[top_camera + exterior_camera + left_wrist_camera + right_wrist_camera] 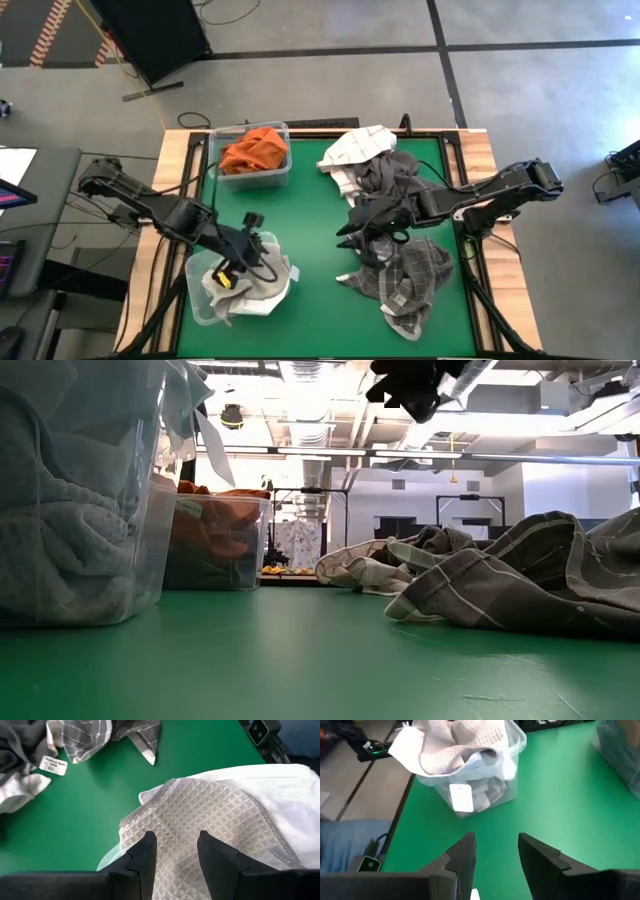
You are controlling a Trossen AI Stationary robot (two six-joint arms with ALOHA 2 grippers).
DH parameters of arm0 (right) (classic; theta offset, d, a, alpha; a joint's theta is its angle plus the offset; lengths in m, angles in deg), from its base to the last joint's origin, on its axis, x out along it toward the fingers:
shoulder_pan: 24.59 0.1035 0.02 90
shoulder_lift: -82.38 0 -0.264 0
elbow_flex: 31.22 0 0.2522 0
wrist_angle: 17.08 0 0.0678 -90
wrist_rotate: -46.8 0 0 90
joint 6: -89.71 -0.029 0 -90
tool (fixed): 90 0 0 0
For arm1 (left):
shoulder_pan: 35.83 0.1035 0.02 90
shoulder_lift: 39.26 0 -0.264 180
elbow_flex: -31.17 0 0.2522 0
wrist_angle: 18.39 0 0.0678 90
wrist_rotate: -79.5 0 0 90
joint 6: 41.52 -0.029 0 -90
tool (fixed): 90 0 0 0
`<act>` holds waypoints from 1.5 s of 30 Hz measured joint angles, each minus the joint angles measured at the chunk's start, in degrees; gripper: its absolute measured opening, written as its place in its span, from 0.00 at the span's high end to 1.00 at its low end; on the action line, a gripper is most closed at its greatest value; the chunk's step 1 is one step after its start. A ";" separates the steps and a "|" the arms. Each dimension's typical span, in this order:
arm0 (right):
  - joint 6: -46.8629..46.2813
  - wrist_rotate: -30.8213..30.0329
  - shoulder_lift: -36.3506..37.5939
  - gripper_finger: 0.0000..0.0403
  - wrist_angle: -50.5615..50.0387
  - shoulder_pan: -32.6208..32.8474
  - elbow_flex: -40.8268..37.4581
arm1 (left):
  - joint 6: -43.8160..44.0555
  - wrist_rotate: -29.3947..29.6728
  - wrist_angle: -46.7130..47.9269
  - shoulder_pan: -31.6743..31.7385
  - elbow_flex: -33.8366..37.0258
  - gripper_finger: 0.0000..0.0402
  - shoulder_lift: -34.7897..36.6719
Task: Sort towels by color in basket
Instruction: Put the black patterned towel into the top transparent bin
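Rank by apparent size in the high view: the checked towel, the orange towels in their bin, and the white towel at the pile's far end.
1. Checked towel, crumpled, largest.
2 and 3. Orange towels and white towel look about alike; both are crumpled, so no firm ranking.

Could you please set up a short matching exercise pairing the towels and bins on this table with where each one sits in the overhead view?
Things:
1. rust orange towels
2. waffle-weave towel
3. grey-and-white checked towel
4. white towel

Places:
A. loose on the mat at the near right
B. in the clear bin at the far left
C. on top of the loose pile, far side
D. draped over the near left bin, under the left claw

Pairs: 1-B, 2-D, 3-A, 4-C
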 joint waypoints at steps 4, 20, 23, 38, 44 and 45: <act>1.83 3.12 0.13 0.57 -9.54 -0.04 0.18 | 1.56 4.20 -0.22 -2.59 0.00 0.66 -0.05; -8.87 2.78 -0.02 0.22 -43.86 10.65 1.74 | 2.70 11.95 -0.49 -7.98 0.02 0.66 -0.03; -11.49 2.52 -0.04 0.18 -44.70 13.48 0.45 | 2.75 11.95 -0.64 -7.98 0.01 0.66 -0.03; -16.51 -3.54 -0.04 0.16 -23.51 19.76 -20.31 | 3.16 11.92 -0.62 -7.98 0.02 0.66 -0.03; -16.50 -5.31 -2.52 0.22 -17.59 18.44 -24.62 | 3.73 11.88 -0.59 -7.98 0.04 0.66 -0.03; -16.42 -5.53 -3.51 0.23 -17.50 18.18 -24.44 | 3.73 11.88 -0.60 -7.98 0.04 0.66 -0.03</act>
